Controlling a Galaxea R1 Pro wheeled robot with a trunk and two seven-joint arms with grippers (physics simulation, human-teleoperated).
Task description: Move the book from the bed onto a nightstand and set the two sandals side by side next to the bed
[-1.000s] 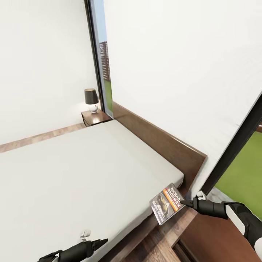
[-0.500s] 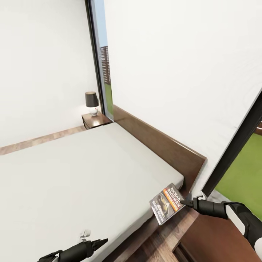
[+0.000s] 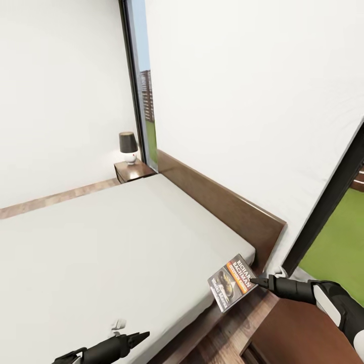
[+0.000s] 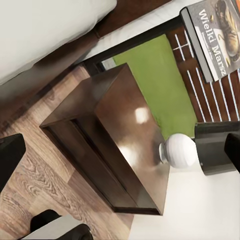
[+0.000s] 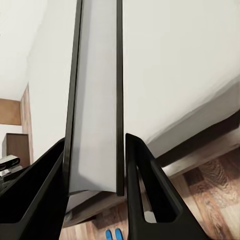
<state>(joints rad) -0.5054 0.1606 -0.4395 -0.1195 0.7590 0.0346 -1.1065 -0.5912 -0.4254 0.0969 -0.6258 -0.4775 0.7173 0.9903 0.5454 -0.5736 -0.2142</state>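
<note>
Here the right gripper [image 3: 254,280] is clamped on the book [image 3: 231,282], pinching it by one edge so the cover faces up and out, off the corner of the bed [image 3: 126,237] nearest the headboard [image 3: 222,207]. In the right wrist view the book [image 5: 95,100] runs edge-on between the two fingers [image 5: 145,185], pages pressed from both sides: a firm edge grip, suited to carrying a thick book without letting it fan open. The book hangs clear of the mattress, over the strip of floor [image 3: 217,338] beside the bed, so it is lifted but not yet set down. Just beside the bed on this near side stands a nightstand [image 3: 303,333], its glossy top [image 4: 135,135] and a white lamp base [image 4: 179,150] plain in the left wrist view; a second nightstand [image 3: 132,170] with a dark-shaded lamp [image 3: 128,146] sits at the bed's far side, by the window [image 3: 144,86]. The near one is likely the target, being closest to the held book. The left gripper [image 3: 136,336] hovers low over the bed's near edge, fingers wide open, carrying nothing, seemingly parked out of the way. Something bright blue [image 5: 113,235], probably the sandals, lies on the floor beside the bed, glimpsed small between the right fingers; their arrangement cannot be judged.
</note>
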